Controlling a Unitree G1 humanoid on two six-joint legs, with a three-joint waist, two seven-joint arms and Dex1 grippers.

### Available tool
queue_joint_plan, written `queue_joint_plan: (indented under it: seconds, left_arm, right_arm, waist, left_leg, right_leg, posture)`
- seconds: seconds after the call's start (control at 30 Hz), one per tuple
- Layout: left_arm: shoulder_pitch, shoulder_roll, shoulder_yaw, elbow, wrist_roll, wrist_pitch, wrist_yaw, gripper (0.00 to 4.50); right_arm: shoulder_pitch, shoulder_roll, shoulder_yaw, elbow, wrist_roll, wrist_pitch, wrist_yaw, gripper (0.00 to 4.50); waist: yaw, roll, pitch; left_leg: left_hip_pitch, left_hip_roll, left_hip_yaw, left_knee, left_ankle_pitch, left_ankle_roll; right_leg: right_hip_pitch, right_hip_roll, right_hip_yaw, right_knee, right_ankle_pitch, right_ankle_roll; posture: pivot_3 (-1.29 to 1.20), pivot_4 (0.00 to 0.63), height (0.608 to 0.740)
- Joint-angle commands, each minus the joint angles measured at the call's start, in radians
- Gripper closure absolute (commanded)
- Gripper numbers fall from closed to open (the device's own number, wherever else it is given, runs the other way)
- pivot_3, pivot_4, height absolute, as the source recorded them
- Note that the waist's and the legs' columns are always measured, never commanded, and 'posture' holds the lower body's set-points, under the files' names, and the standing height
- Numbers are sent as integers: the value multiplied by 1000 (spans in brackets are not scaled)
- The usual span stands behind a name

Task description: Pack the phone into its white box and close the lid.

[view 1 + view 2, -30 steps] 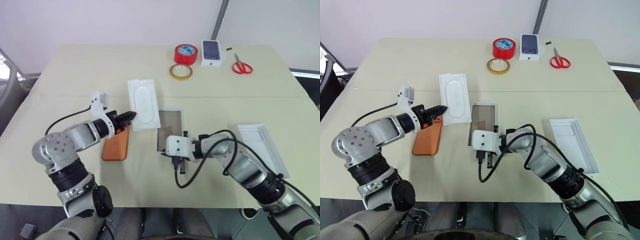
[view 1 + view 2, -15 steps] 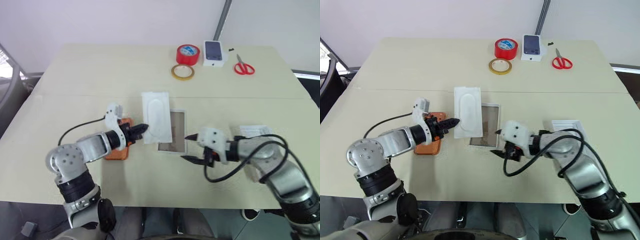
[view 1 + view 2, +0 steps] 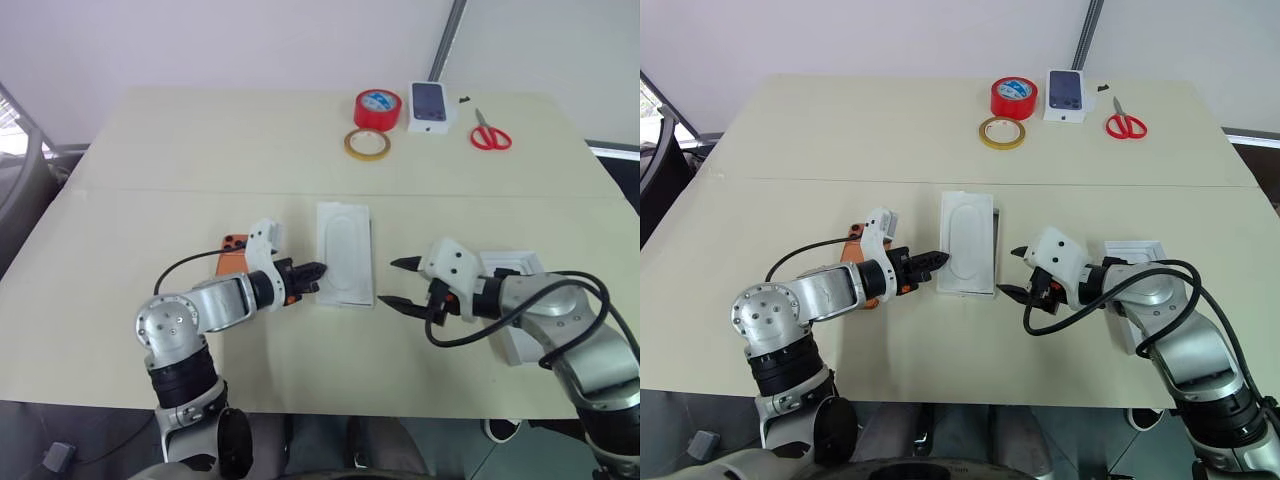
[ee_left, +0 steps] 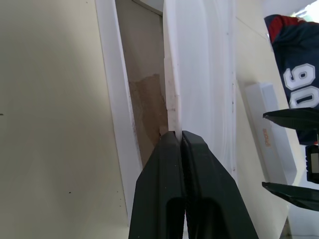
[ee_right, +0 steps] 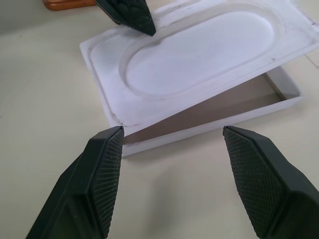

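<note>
item: white moulded insert (image 3: 968, 240), thin sheet with an oval recess, lying tilted over the white box (image 5: 239, 112); the box's brown floor shows under its raised edge. the pair sits at table centre.
holder: left gripper (image 3: 936, 260), fingers pressed together on the insert's 9 o'clock edge.
right gripper (image 3: 1016, 272): fingers spread wide, holding nothing, just off the box's 3 o'clock side.
item: phone (image 3: 233, 253), orange, flat on the table at 9 o'clock of the box, mostly behind the left arm.
item: lid (image 3: 1132, 250), white, at 3 o'clock behind the right arm; which way up it lies cannot be told.
background, at 12 o'clock: red tape roll (image 3: 1010, 97), tan tape ring (image 3: 1000, 131), small phone box (image 3: 1066, 94), scissors (image 3: 1125, 122).
handling, judged: insert light and flexible, likely to bow or slip from a one-edge pinch; steady its long edge. phone stiff, smooth, slippery; take it across the long sides. box light, apt to slide when pushed.
</note>
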Motion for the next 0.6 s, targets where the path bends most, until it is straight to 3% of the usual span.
queue_joint_plan:
  seconds: [0.03, 0.1, 0.23, 0.33, 0.47, 0.57, 0.6]
  left_arm:
    - [-17, -10, 0, -10, -48, 9, 14, 4195]
    - [-20, -7, -4, -11, -55, 9, 14, 3638]
    - [-36, 13, 17, -12, -68, 9, -5, 1874]
    - [-47, 31, 31, -13, -84, 9, -20, 1874]
    - [-72, 103, 22, -27, -87, -25, -76, 1822]
    - [-64, 228, -62, -57, -31, -106, -172, 1822]
    - [-47, 309, -129, -79, 20, -170, -235, 1822]
  right_arm:
    - [-20, 1, -5, 0, 8, -33, -11, 1162]
    - [-25, 2, -5, 8, 7, -38, -17, 1153]
    - [-23, -4, -10, 21, 10, -32, -25, 1153]
    - [-24, -7, -14, 30, 11, -32, -31, 1153]
    - [-74, 24, -3, 65, -5, -16, -83, 2460]
    - [-115, 49, 19, 90, -25, 19, -132, 4055]
    - [-129, 57, 38, 99, -36, 35, -148, 4482]
  waist:
    - [0, 0, 0]
    - [1, 0, 0]
    - [1, 0, 0]
    - [0, 0, 0]
    - [0, 0, 0]
    - [-6, 0, 0]
    - [-6, 0, 0]
  left_leg:
    - [0, 0, 0, 0, 0, 0]
    - [0, 0, 0, 0, 0, 0]
    - [0, 0, 0, 0, 0, 0]
    - [0, 0, 0, 0, 0, 0]
    - [0, 0, 0, 0, 0, 0]
    - [0, 0, 0, -1, 1, -1]
    - [0, 0, 0, -1, 1, -1]
  right_leg:
    - [0, 0, 0, 0, 0, 0]
    - [0, 0, 0, 0, 0, 0]
    - [0, 0, 0, 0, 0, 0]
    - [0, 0, 0, 0, 0, 0]
    - [0, 0, 0, 0, 0, 0]
    - [0, 1, 0, 0, 0, 0]
    - [-1, 1, 0, 0, 0, 0]
  posture:
    - [0, 150, 740]
    - [0, 150, 740]
    - [0, 150, 740]
    - [0, 150, 740]
    - [0, 150, 740]
    - [0, 150, 740]
    - [0, 150, 740]
